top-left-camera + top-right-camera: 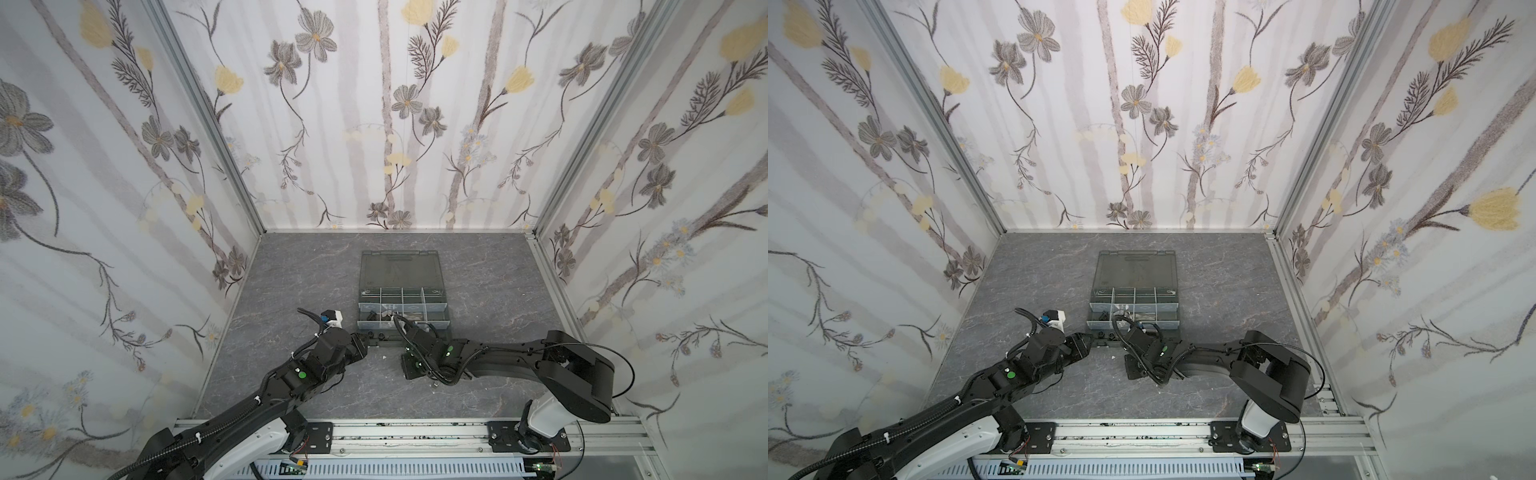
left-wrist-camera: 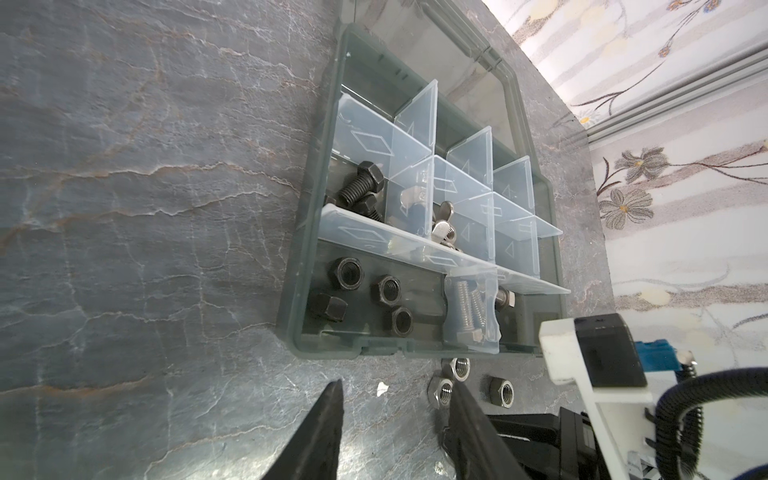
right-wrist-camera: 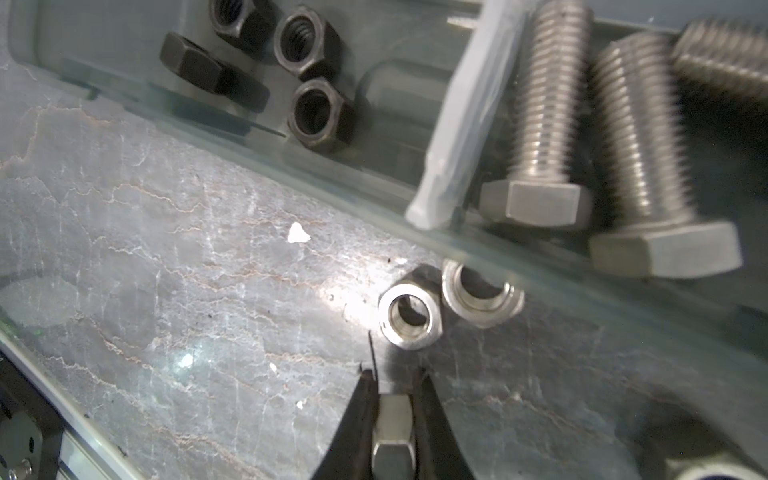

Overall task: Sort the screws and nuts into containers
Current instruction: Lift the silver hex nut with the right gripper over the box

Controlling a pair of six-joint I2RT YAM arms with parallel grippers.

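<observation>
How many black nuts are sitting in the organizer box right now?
4 black nuts, all loose in the organizer box's near-left corner compartment, one tipped on its side; dividers may hide others.

The fingers (image 3: 353, 432) pinch 1 silver nut (image 3: 392, 436); 3 silver nuts (image 3: 410, 316) lie nearby.

The organizer box (image 1: 360, 309) sits mid-way across the tabletop (image 1: 291, 270), its lid (image 1: 401, 266) lying open behind it. In the front row, nuts (image 2: 389, 288) lie in the left compartment and screws (image 2: 465, 307) in the one to its right. Behind the nuts lie more screws (image 2: 359, 187), with wing nuts (image 2: 442, 230) right of those. Two loose nuts (image 3: 410, 316) touch each other on the tabletop just before the front wall. Nearer the robot, the right claw (image 3: 392, 374) pinches a third nut (image 3: 392, 432), with the left claw (image 2: 395, 399) to its left.
</observation>
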